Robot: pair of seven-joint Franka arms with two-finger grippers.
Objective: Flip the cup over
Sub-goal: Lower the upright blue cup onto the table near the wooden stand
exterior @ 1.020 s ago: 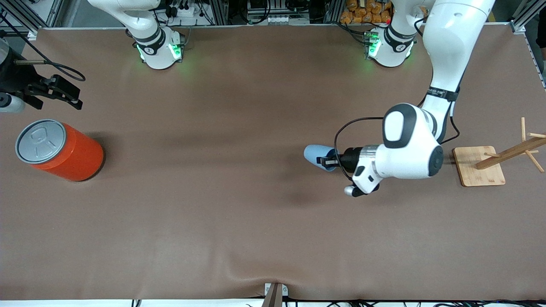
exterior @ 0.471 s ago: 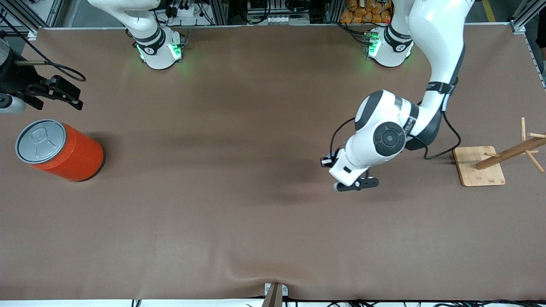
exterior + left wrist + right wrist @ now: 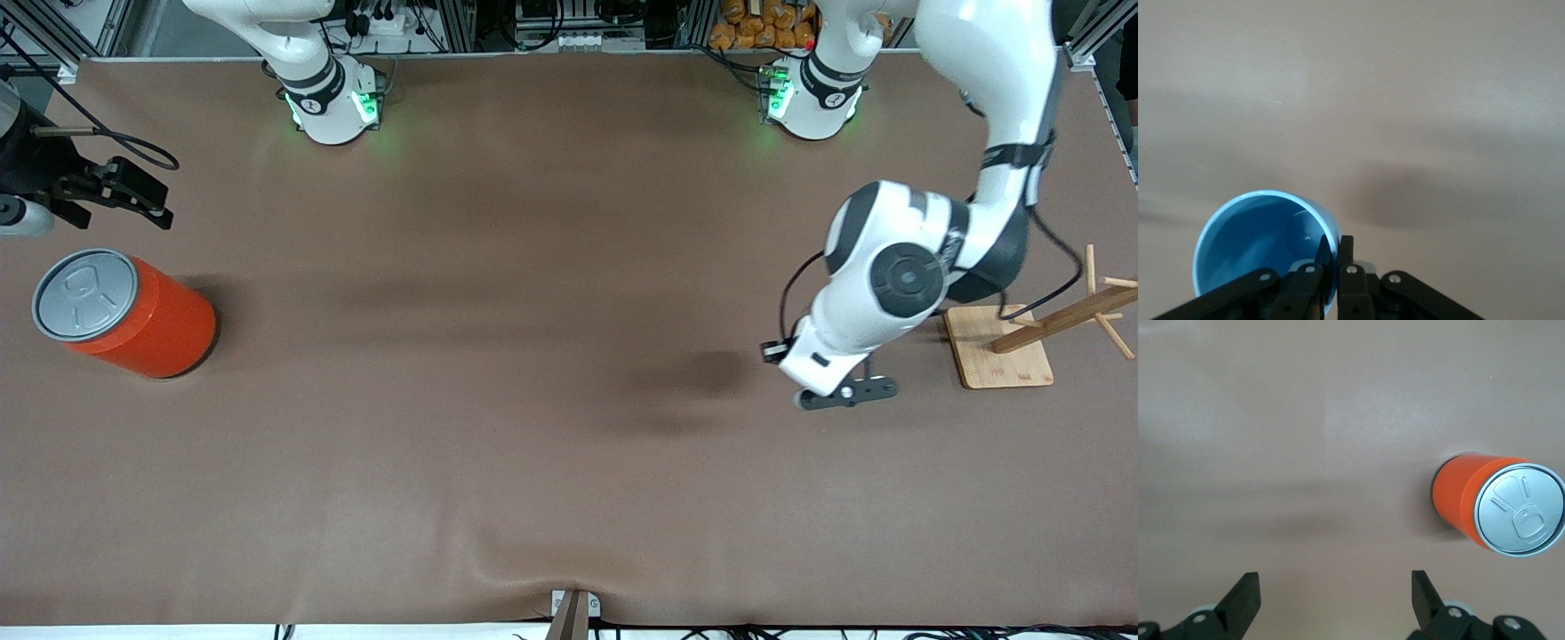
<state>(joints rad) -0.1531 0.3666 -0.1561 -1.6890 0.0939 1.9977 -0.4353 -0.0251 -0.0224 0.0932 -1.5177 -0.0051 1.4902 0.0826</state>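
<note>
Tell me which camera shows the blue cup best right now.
The left wrist view: the cup shows its open mouth, its rim pinched in the left claw. The front view hides it under the arm; the right wrist view misses it.

Brown table (image 3: 498, 462), aluminium frame (image 3: 53, 40)

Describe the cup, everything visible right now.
The cup is light blue, plain and matte, with no handle. It shows only in the left wrist view, open mouth toward the camera, inside empty. The left gripper is shut on its rim, one finger inside the wall, one outside. It hangs clear above the bare brown table.
</note>
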